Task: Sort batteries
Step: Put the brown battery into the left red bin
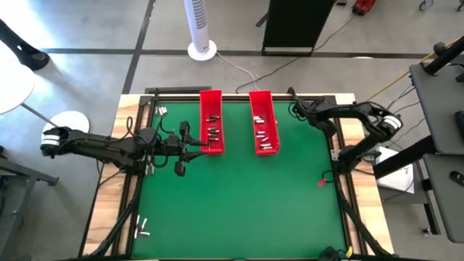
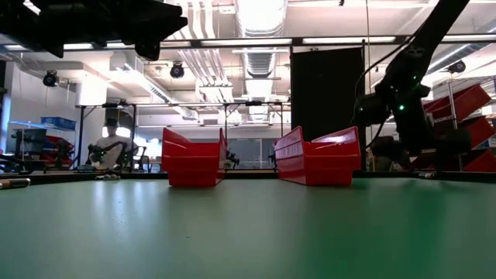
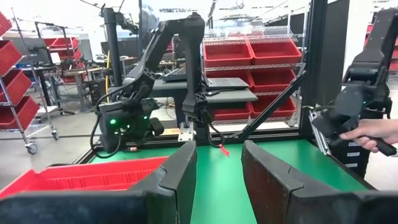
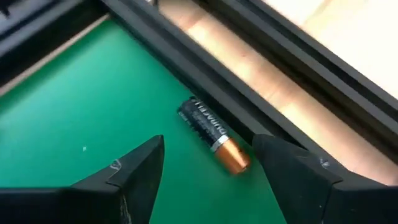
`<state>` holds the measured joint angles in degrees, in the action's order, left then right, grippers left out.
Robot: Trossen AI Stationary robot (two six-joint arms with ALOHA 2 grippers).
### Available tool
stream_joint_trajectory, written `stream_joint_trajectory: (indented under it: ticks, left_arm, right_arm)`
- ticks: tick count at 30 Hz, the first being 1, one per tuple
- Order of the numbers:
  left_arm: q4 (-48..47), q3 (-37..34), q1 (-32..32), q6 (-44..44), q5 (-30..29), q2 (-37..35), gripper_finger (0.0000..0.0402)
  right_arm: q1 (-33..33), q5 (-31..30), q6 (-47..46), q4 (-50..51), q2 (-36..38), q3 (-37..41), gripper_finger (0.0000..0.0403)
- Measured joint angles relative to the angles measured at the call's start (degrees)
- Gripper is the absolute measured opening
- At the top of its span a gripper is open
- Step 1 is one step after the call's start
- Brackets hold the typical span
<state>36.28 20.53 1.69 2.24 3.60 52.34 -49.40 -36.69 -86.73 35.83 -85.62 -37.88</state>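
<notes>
Two pincers, both spread and empty: my right pincer (image 4: 205,165) straddles a Duracell battery (image 4: 213,134) against the worktop's (image 1: 239,210) black edge rail (image 4: 249,74); left pincer (image 3: 217,165) hovers beside the left red tray (image 1: 211,120).

The floor (image 1: 94,43) is grey concrete marked with dark lines. A white tower fan (image 1: 200,27) stands beyond the table's far edge, beside a black cabinet (image 1: 296,25). Ceiling light strips (image 2: 256,15) and exposed ducts run overhead. Wire shelving (image 3: 252,53) carries red storage bins. A person's hand (image 3: 372,132) shows at the room's edge.
</notes>
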Motion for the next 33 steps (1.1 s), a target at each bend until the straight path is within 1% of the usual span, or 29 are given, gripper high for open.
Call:
stream_joint_trajectory:
  ticks: [2, 3, 6, 10, 13, 16, 23, 29, 33]
  left_arm:
    - [0.0, 0.0, 0.0, 0.0, 0.0, 0.0, 0.011]
    - [0.0, 0.0, 0.0, 0.1, 0.0, 0.0, 0.011]
    - [-0.1, 0.0, 0.0, 0.3, 0.0, 0.0, 0.011]
    - [-0.1, 0.0, 0.0, 0.4, 0.0, 0.0, 0.011]
    - [-0.1, 0.0, 0.0, 0.3, 0.0, 0.0, 0.011]
    - [0.1, 0.0, 0.0, 0.3, 0.0, 0.0, 0.011]
    - [0.2, 0.0, 0.0, 0.2, 0.0, 0.0, 0.011]
    - [-0.1, 0.0, 0.0, 0.0, 0.0, 0.0, 0.011]
    - [-0.1, 0.0, 0.0, 0.0, 0.0, 0.0, 0.011]
  right_arm:
    - [-1.2, 1.3, 4.0, -1.8, -1.1, 0.0, 0.026]
    - [-1.7, 3.0, 6.3, -4.0, -1.7, 0.0, 0.0262]
    - [-2.2, 4.3, 12.6, -7.6, -3.0, 0.1, 0.0261]
    - [-2.2, 5.3, 14.9, -8.3, -3.0, -0.1, 0.0252]
    - [-2.1, 6.2, 14.0, -8.1, -1.9, 0.1, 0.0241]
    - [-1.5, 5.8, 9.3, -7.9, -1.5, 0.2, 0.0225]
    - [-0.7, 3.6, 5.9, -9.0, -4.2, 0.0, 0.018]
    - [0.3, 3.0, 5.8, -9.3, -5.3, 0.4, 0.013]
    - [0.8, 3.0, 8.3, -9.5, -4.9, 1.2, 0.0091]
